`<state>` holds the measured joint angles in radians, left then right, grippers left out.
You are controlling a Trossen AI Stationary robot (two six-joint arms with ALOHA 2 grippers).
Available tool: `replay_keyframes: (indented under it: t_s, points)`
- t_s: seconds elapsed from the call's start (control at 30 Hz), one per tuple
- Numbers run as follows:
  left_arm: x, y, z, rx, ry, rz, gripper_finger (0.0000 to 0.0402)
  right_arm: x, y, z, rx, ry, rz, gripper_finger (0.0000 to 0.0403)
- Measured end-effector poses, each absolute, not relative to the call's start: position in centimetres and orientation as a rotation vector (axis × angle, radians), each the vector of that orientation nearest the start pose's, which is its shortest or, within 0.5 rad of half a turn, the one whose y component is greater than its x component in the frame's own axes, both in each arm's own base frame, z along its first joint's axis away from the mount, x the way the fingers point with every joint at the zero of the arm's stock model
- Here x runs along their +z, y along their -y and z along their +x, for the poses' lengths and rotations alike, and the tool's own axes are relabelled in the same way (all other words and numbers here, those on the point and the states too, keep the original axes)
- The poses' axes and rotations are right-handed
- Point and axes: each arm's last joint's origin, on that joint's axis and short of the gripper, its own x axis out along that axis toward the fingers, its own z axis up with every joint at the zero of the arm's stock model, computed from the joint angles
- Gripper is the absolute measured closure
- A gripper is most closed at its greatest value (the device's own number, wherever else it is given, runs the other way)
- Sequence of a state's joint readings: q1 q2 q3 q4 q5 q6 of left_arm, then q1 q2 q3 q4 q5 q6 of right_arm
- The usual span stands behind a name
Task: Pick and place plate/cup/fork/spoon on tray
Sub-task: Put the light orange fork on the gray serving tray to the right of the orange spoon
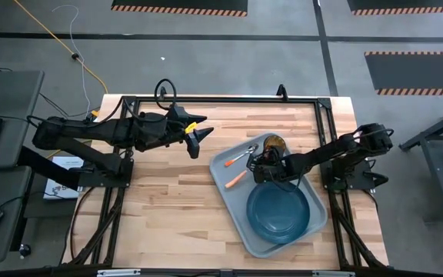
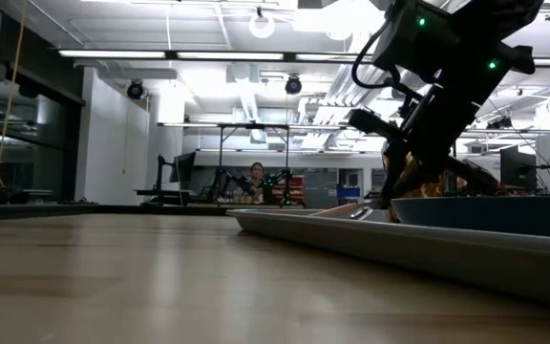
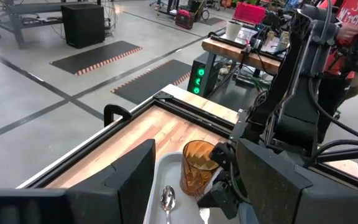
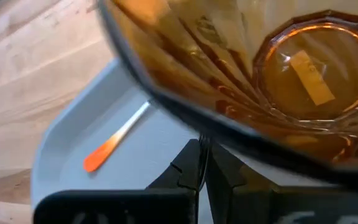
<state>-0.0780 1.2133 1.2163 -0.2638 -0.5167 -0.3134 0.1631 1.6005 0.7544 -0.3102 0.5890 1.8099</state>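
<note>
Our left gripper (image 1: 198, 137) waits over bare wooden table (image 1: 160, 200), jaws spread, holding nothing. Large pale grey-blue rectangular tray (image 1: 237, 206) carries one silver-bowled spoon (image 1: 241, 157), one orange-handled fork (image 1: 237, 178), one round dark blue plate (image 1: 279, 211), one amber translucent cup (image 1: 274, 144) at far corner. Our right gripper (image 1: 261, 165) sits at cup, jaws apparently pinching fork. We judge: lay fork flat, spread jaws fully, lift clear without tipping cup.

A light wooden table (image 1: 168, 200) with a black metal frame along its edges holds a pale grey-blue tray (image 1: 235, 192). The tray lies flat and angled on the table's right half, near the right edge.
</note>
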Motion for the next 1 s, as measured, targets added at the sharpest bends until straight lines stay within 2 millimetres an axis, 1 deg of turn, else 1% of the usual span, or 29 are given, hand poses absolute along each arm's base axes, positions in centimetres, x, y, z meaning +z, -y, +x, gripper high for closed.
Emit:
replay_keyframes:
  t_s: [0.17, 0.27, 0.5, 0.57, 0.63, 0.83, 0.93, 1.0]
  points:
    - [38.8, 0.6, 26.3, 0.471, -0.18, -0.23, 0.0188, 13.3, -2.9, 27.2, -1.168, -0.405, 1.18, 0.0402]
    - [38.8, 0.6, 26.3, 0.47, -0.18, -0.23, 0.0188, 12.7, -3.0, 27.3, -1.173, -0.447, 1.204, 0.0402]
    - [38.8, 0.6, 26.3, 0.471, -0.18, -0.23, 0.0188, 12.5, -3.0, 27.3, -1.177, -0.454, 1.195, 0.0402]
    - [38.8, 0.6, 26.3, 0.471, -0.18, -0.23, 0.0188, 12.5, -3.0, 27.3, -1.177, -0.456, 1.192, 0.0396]
    - [38.8, 0.6, 26.3, 0.471, -0.18, -0.23, 0.0188, 12.5, -3.0, 27.2, -1.182, -0.466, 1.18, 0.0381]
    - [38.8, 0.6, 26.3, 0.471, -0.18, -0.23, 0.0188, 12.4, -3.0, 27.2, -1.185, -0.47, 1.174, 0.0311]
    - [38.8, 0.6, 26.3, 0.471, -0.18, -0.23, 0.0188, 12.4, -3.0, 27.2, -1.185, -0.466, 1.177, 0.0291]
    - [38.8, 0.6, 26.3, 0.47, -0.18, -0.23, 0.0188, 12.4, -3.0, 27.2, -1.184, -0.465, 1.178, 0.0285]
